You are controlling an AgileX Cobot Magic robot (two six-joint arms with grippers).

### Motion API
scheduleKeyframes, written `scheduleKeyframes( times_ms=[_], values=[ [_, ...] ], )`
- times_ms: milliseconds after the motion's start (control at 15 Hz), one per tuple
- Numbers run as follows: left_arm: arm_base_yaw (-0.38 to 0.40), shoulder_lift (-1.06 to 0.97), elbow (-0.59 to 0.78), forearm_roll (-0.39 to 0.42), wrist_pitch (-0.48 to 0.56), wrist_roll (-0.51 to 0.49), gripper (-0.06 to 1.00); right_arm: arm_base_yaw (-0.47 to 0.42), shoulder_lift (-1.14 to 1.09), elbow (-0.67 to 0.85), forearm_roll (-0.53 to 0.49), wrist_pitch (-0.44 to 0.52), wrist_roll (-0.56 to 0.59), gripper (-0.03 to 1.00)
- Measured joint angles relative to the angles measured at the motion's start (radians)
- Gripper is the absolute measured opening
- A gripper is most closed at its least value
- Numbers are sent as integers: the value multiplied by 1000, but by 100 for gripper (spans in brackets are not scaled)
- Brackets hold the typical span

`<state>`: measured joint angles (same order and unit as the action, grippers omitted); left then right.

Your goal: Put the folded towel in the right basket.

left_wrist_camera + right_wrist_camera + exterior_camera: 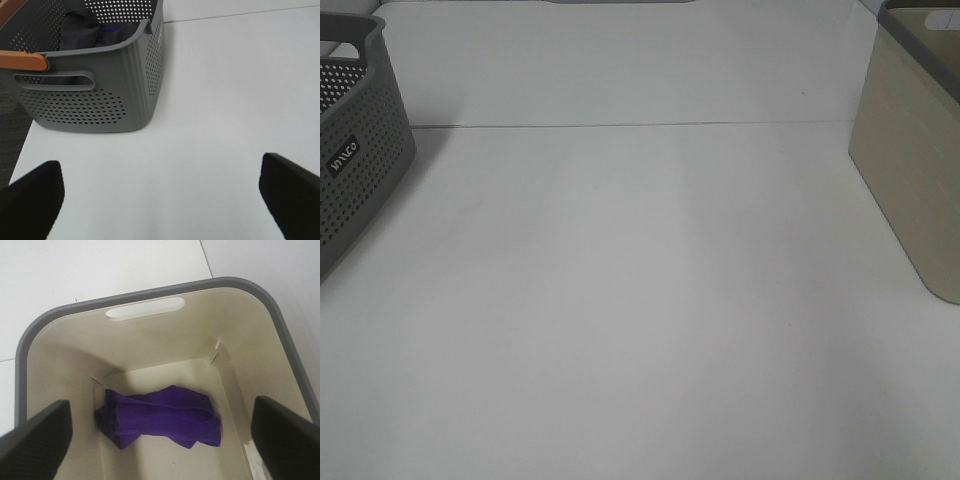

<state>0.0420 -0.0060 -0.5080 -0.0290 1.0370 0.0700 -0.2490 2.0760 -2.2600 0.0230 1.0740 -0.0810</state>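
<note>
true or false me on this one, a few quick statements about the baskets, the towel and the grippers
1. The purple towel lies on the floor of the beige basket. True.
2. The right gripper is clamped on the towel. False: it is open above the basket, fingers wide apart, holding nothing.
3. The grey basket on the left has perforated walls. True.
4. The grey basket is empty. False: the left wrist view shows a dark cloth inside it.
5. A second towel lies on the table between the two baskets. False: the exterior view shows only bare surface there.
</note>
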Motion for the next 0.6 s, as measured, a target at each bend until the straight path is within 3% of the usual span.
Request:
scheduleKeyframes(
  times_ms=[200,400,600],
  values=[
    [0,0,0,0,0,0,99,0,0,0,24,5,-11,98],
    [0,0,0,0,0,0,99,23,-25,0,52,68,-16,98],
    [0,0,0,0,0,0,99,178,-60,-23,73,51,-26,98]
  ],
)
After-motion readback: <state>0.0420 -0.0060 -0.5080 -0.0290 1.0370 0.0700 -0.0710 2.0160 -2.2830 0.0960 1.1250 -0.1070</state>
